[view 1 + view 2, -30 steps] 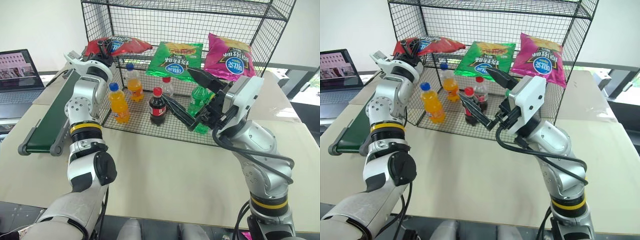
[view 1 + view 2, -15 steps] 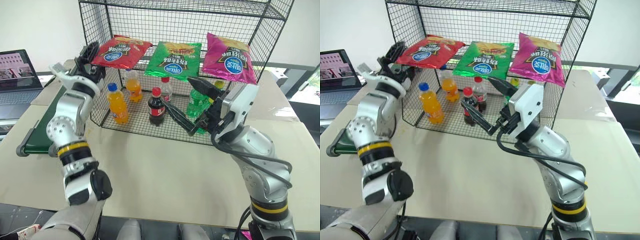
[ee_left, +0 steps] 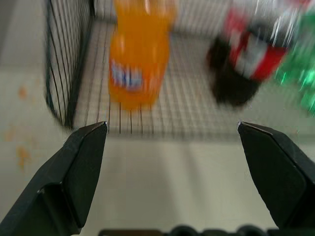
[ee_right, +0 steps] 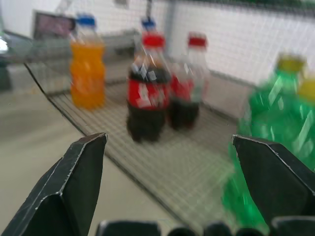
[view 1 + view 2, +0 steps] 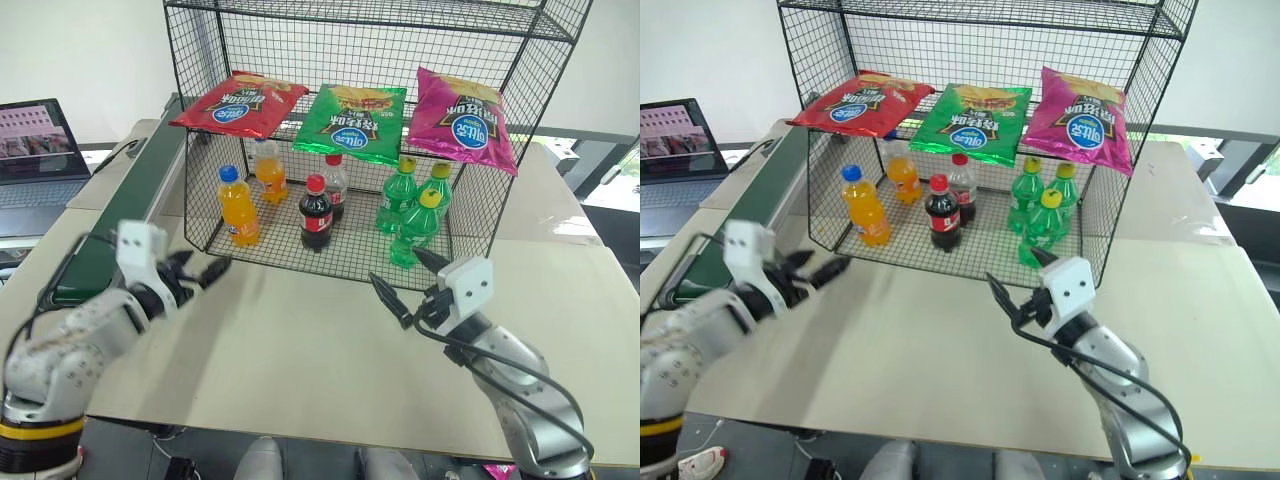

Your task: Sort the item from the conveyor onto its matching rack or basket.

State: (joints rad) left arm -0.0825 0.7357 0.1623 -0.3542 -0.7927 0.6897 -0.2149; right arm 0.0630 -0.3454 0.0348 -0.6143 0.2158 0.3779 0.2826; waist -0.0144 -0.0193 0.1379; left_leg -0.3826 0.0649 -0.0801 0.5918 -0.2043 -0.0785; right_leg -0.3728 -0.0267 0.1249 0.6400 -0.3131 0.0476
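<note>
The item, a red chip bag (image 5: 238,103), lies on the middle shelf of the black wire rack (image 5: 370,15), at its left end beside a green bag (image 5: 350,122) and a magenta bag (image 5: 463,118). Nothing touches it. The dark green conveyor (image 5: 135,205) runs along the rack's left side with no item showing on it. My left gripper (image 5: 205,270) hangs low over the table in front of the rack's left corner, open and empty. My right gripper (image 5: 394,265) is low before the rack's right half, also open and empty.
Orange soda bottles (image 3: 138,64), cola bottles (image 4: 145,98) and green bottles (image 5: 415,215) stand on the rack's bottom grid, just ahead of both grippers. A laptop (image 5: 35,140) sits at the far left. The beige tabletop (image 5: 300,350) spreads between the arms.
My left gripper opened off the red bag, leaving it on the shelf, then drew back and sank to table height. My right gripper also dropped lower.
</note>
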